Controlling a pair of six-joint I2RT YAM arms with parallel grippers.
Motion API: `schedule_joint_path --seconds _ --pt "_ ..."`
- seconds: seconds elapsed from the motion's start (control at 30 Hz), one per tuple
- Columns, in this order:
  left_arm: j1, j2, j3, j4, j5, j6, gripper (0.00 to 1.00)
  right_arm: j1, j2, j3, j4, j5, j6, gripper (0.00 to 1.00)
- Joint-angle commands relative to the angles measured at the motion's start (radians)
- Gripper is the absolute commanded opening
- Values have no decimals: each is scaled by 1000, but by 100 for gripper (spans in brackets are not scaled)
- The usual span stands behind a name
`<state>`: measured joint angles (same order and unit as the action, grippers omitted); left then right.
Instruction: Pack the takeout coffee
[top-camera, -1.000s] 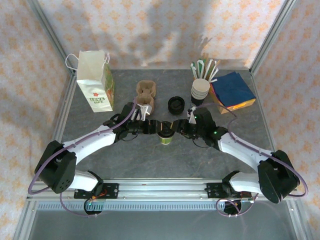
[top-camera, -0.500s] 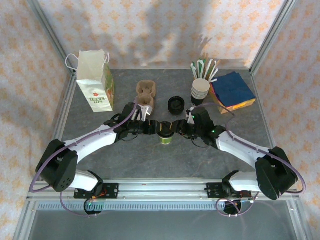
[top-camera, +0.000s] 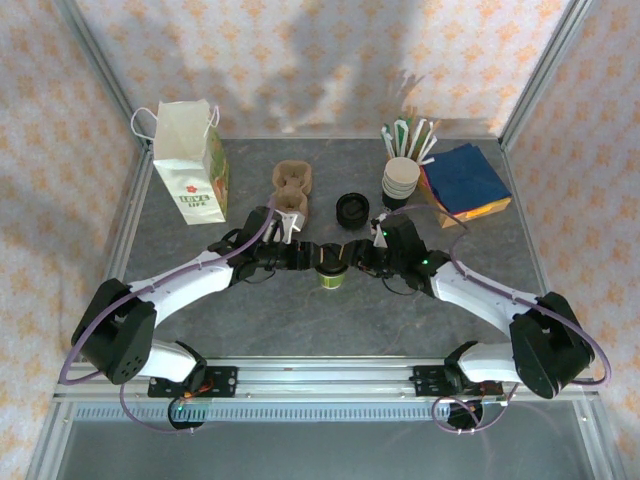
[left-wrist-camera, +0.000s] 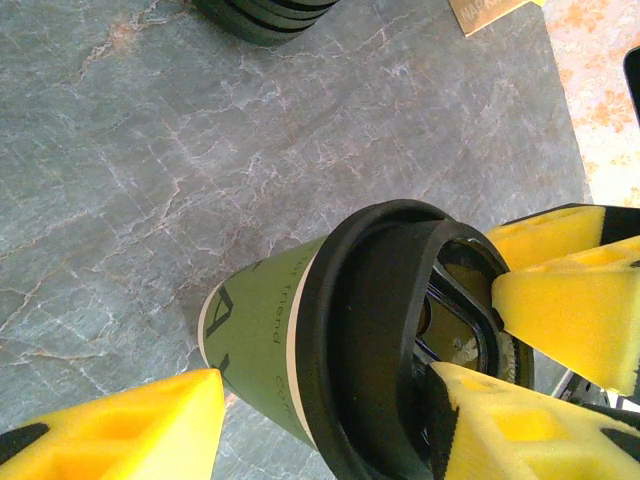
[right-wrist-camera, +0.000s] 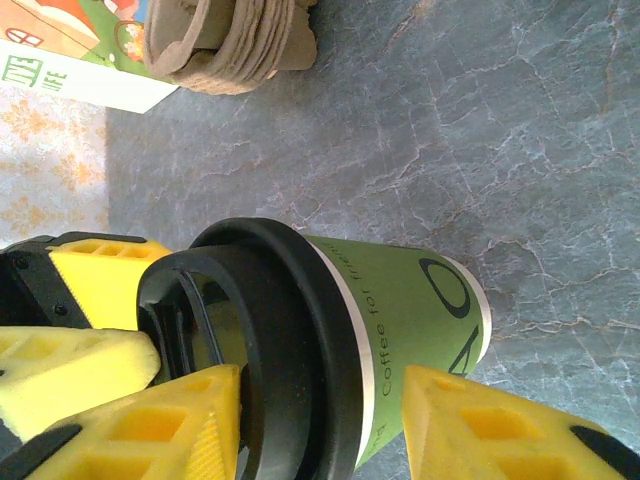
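The takeout coffee (top-camera: 332, 276), a green paper cup with a cream rim and a black lid, stands upright mid-table. My left gripper (top-camera: 312, 255) reaches it from the left, my right gripper (top-camera: 358, 255) from the right. In the left wrist view the cup (left-wrist-camera: 260, 340) sits inside the left gripper (left-wrist-camera: 325, 380): one yellow pad lies at its wall, the other against the lid. In the right wrist view the cup (right-wrist-camera: 420, 300) sits inside the right gripper (right-wrist-camera: 322, 370) the same way. The grippers hide only the sides of the lid's top from above.
A white paper bag (top-camera: 190, 165) stands at the back left. The brown pulp carrier (top-camera: 291, 185) and a stack of black lids (top-camera: 351, 209) lie behind the cup. Stacked cups (top-camera: 400, 180), straws and blue napkins (top-camera: 462, 175) are at the back right.
The left jaws have closed in a little around the cup. The right gripper has barely moved. The cup stands where it was.
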<state>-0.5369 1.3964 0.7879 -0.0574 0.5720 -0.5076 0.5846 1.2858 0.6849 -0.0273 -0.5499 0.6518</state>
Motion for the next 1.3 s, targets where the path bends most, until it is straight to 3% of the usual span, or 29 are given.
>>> schedule_joint_path --seconds 0.0,0.6,1.27 --pt "-3 11 -31 -45 -27 10 56 8 28 -7 -54 40 -23 44" --pt "-13 42 -141 -18 -63 18 56 29 55 -148 -15 133 -4 43" --pt "-26 -41 -73 -14 -80 9 55 40 -17 -5 -72 94 -32 46"
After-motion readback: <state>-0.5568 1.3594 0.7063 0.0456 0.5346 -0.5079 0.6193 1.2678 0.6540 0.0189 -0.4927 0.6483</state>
